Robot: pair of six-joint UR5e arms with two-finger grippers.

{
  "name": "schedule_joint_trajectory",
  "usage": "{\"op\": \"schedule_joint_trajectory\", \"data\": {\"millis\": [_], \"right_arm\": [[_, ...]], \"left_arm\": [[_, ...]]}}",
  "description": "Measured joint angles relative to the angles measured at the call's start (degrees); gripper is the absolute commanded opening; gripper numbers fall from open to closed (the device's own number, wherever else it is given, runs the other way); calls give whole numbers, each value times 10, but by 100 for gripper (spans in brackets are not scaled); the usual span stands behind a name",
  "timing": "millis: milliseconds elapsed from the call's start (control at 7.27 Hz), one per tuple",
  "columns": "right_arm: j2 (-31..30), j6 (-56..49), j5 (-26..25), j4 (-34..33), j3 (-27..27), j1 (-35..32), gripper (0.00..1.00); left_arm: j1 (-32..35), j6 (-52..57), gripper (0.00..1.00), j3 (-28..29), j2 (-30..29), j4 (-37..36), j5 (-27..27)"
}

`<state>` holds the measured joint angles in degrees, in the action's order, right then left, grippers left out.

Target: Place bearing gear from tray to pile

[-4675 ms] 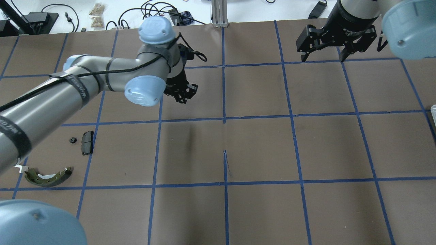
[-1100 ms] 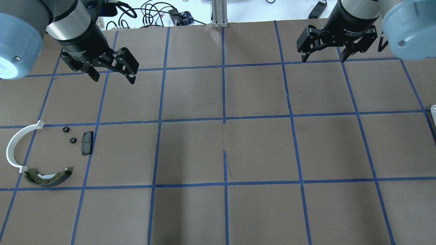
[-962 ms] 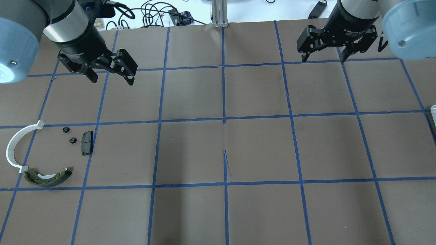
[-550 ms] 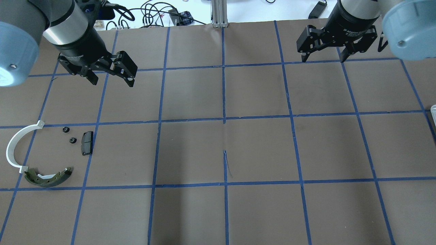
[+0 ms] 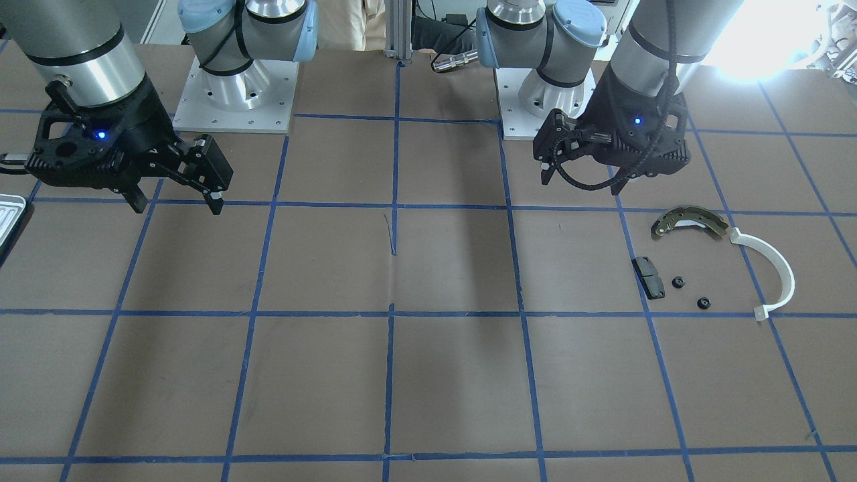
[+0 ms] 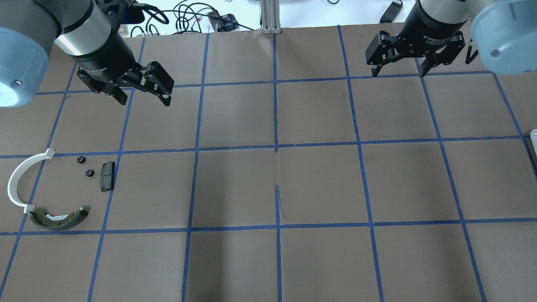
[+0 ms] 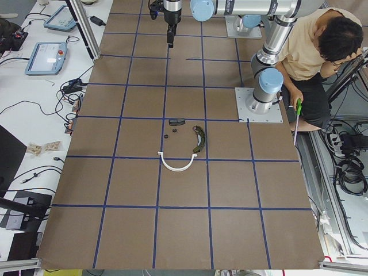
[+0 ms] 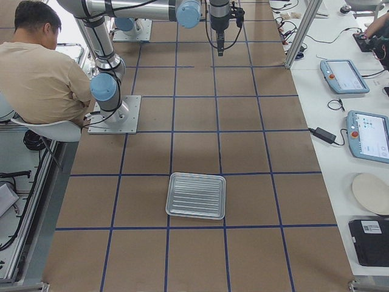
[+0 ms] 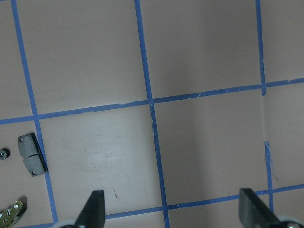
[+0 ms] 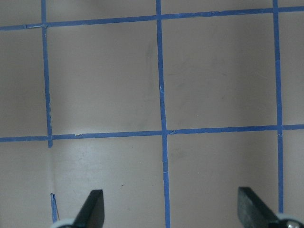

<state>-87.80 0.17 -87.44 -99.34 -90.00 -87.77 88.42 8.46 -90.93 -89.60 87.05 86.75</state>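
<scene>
My overhead camera hangs behind the robot-side edge of the desk, looking forward and down. It crops the right edge, where only a sliver of the tray shows. The front-facing camera stands over the opposite edge and looks steeply back, so sides are mirrored. Both views share the brake shoe, at the left in the overhead one and at the right in the front one. My two end cameras are high and distant, each looking along part of the desk's length. The right-end one has the tray nearest. Both wrist cameras look straight down from close range at the blue tape grid. The left one shares the black pad with the overhead.
</scene>
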Motion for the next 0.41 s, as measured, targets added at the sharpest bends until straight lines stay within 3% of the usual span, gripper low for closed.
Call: {"op": "schedule_joint_trajectory", "data": {"millis": [412], "right_arm": [[0, 0, 0, -1, -1, 0, 100]], "left_arm": [[2, 1, 100, 6, 9, -2, -1]]}}
